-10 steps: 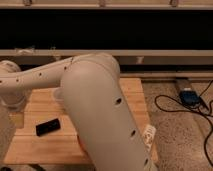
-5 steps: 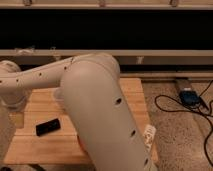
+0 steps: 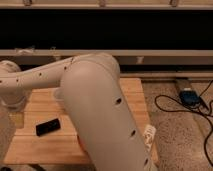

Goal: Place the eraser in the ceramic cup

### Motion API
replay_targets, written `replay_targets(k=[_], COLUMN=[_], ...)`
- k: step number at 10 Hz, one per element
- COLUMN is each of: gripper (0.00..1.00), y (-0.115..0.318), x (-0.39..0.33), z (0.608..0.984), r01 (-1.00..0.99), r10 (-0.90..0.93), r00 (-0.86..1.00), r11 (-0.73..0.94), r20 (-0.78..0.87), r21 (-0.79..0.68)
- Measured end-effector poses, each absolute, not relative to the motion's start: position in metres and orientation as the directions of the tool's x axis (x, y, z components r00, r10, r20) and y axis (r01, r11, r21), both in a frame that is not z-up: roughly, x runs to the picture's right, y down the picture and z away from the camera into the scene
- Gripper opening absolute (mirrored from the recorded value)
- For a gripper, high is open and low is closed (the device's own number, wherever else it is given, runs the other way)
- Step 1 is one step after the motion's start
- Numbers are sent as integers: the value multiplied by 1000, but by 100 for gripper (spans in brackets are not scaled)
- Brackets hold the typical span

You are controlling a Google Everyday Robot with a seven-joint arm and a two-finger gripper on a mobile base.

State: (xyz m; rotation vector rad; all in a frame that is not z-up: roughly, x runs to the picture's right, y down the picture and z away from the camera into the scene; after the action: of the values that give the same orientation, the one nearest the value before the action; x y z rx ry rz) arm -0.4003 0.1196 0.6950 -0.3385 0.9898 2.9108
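No legible text anywhere; the pincer (image 3: 16, 119) hangs near the eraser (image 3: 48, 127).

Lab: robot tool (image 3: 17, 118) over table's (image 3: 131, 91) left, speckled floor (image 3: 177, 142).

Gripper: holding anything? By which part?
Nothing visibly held. The eraser lies free on the wooden table, apart from the gripper, which hangs at the picture's left.

The wooden tabletop (image 3: 134, 95) carries the black eraser (image 3: 48, 127), lying near my fingers (image 3: 17, 119), which hang over its left edge.
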Motion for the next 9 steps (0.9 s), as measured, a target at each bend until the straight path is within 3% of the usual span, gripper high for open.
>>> replay_targets(k=[7, 9], gripper=[80, 80], y=[120, 130], x=[-399, -385], z=[696, 713], r01=[-117, -127], r10=[-21, 1], r00=[-975, -978], r11=[-794, -796], r20=[-219, -210], r21=[596, 591])
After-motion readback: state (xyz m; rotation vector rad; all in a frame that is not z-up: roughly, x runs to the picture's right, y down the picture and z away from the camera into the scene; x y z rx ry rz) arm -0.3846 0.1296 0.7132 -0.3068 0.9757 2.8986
